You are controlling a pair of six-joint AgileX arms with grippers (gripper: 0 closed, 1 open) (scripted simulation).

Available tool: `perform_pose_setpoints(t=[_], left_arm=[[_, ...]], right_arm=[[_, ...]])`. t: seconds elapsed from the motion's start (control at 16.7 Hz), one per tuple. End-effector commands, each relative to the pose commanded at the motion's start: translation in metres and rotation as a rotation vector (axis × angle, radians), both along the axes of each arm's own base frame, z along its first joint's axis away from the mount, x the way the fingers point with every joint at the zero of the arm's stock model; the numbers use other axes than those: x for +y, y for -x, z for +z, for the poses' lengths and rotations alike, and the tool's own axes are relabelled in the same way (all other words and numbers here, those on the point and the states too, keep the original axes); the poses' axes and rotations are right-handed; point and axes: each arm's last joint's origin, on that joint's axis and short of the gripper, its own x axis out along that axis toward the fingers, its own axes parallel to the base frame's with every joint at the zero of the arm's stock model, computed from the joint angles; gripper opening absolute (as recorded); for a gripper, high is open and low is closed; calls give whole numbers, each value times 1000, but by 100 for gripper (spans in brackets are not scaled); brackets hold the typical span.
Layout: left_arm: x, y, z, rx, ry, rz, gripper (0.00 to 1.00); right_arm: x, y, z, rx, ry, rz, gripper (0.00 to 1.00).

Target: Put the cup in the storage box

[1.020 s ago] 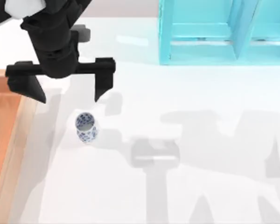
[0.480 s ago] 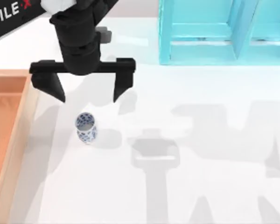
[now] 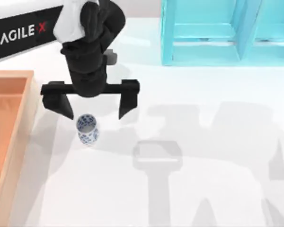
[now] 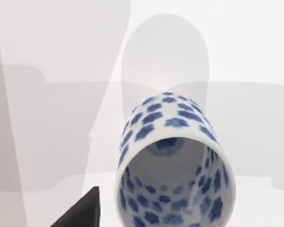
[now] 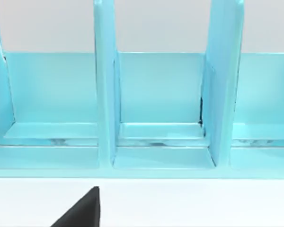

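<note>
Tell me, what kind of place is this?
Probably a rendered tabletop test scene, not a real room: a plain white table, a patterned cup, a wooden storage box and a teal shelf unit.

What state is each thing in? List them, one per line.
cup: upright on the table, empty, not gripped.
storage box: open, nothing seen inside.
left gripper: open, fingers wide, just behind the cup.
teal shelf unit: standing at the table's back, visible compartments empty.
</note>
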Motion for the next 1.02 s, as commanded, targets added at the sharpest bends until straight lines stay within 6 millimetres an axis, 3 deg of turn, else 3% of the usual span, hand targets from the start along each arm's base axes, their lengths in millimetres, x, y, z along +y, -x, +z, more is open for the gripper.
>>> perform_pose_setpoints(t=[0.24, 0.48, 1.02], left_arm=[[1, 4, -39, 6, -3, 0, 100], [1, 4, -41, 7, -4, 0, 100], [1, 4, -41, 7, -4, 0, 32]], right_arm=[[0, 0, 0, 0, 0, 0, 100], [0, 0, 0, 0, 0, 0, 100], [0, 0, 0, 0, 0, 0, 100]])
